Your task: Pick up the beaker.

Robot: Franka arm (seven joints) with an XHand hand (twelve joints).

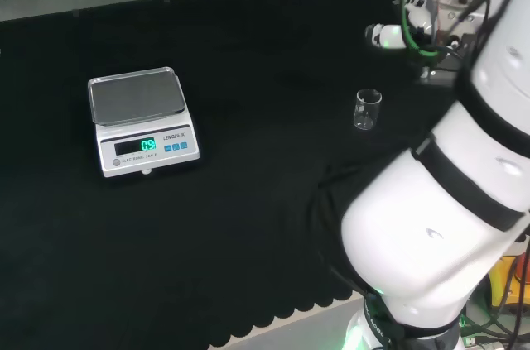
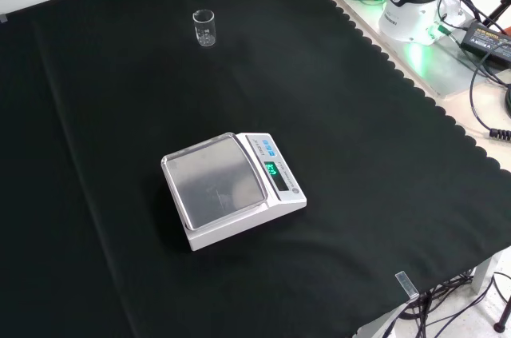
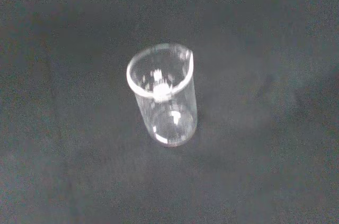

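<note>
Beaker (image 1: 368,109): one small clear glass beaker stands upright on the black cloth (image 1: 248,242) that covers the bench. Nothing touches it, and bare cloth lies all around it. Seen from the head view, it is right of centre, just left of the arm's big white links (image 1: 447,226) and near the hand. From the front view the beaker (image 2: 204,27) stands at the far side of the cloth, a little left of centre. The wrist view looks down into the beaker (image 3: 163,94) from above, showing its round rim and a small pouring lip; it looks empty.

A white digital scale (image 1: 139,120) with a flat metal pan and a lit green display sits well apart from the beaker, at the left in the head view. In the front view the scale (image 2: 232,187) is nearer to the camera, around the middle of the cloth.

A white part of the hand (image 1: 387,35) shows in the head view, above and to the right of the beaker, beside green cables. It holds nothing and is apart from the beaker. Whether its fingers are straight or curled I cannot tell
</note>
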